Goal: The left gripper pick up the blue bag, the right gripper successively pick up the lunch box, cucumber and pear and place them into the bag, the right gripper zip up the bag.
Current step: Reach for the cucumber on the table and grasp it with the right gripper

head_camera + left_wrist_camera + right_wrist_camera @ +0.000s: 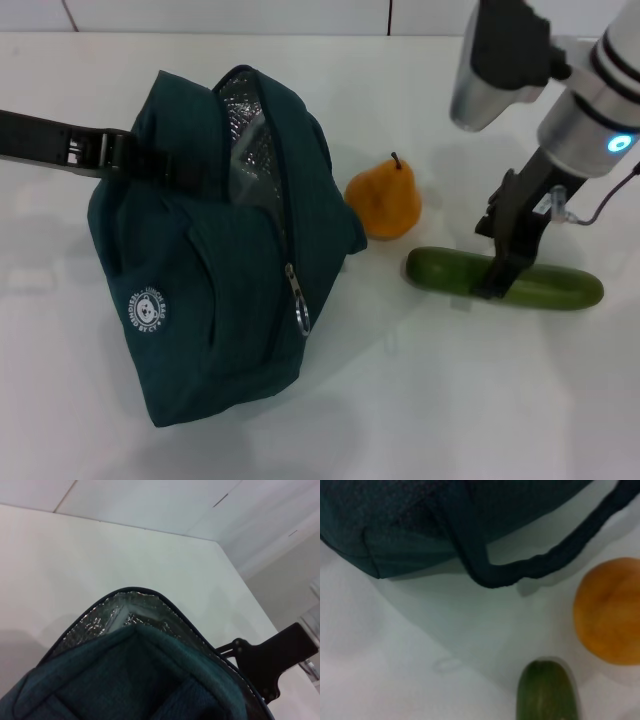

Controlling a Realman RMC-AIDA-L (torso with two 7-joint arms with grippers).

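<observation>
A: Where do we find the blue bag [215, 270]?

B: It sits on the white surface [450, 400] to our left, its zipper partly undone, so we see silver foil lining at the top of the gap. The zipper pull [300, 305] hangs down the front, and a small white round logo [149, 309] shows on the lower side.

A: And the left tool [125, 150]?

B: It comes in from the left edge and meets the bag's upper left corner. It appears pinched shut on the fabric there.

A: What about the right tool [503, 268]?

B: It is down over the cucumber [504, 279], with its black fingers straddling the middle. We take the fingers to be apart around it; we cannot tell whether they press on it.

A: Where does the cucumber lie?

B: Flat on the surface at the right, well apart from the bag. The pear [384, 199] stands between them, just beside the bag's right side. From the right wrist we see one rounded cucumber end [547, 692], the pear [607, 612] near it, and a bag loop handle [545, 562] resting on the surface.
</observation>
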